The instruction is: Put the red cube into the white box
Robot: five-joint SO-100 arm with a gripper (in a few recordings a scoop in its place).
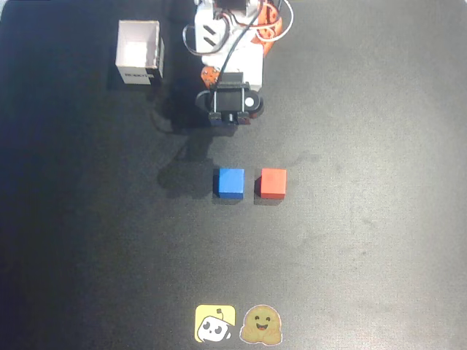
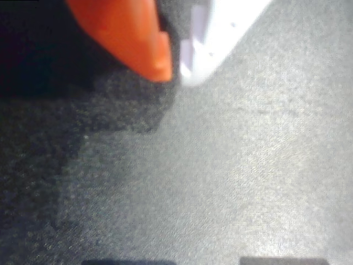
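Observation:
The red cube (image 1: 273,183) rests on the dark mat right of centre in the overhead view, with a blue cube (image 1: 229,182) close on its left. Upright at the far left stands the white box (image 1: 139,52), its open top up and a dark label strip on its near side. The arm's wrist (image 1: 230,102) hangs folded near the base, well behind both cubes and to the right of the box. In the wrist view my gripper (image 2: 175,74) is shut, its orange finger (image 2: 138,38) and white finger (image 2: 220,33) meeting at the tips with nothing between them.
The arm's white and orange base (image 1: 230,36) with cables sits at the top centre. Two flat stickers (image 1: 241,324) lie near the front edge. Bare black mat (image 1: 379,182) spreads to the right and the front left.

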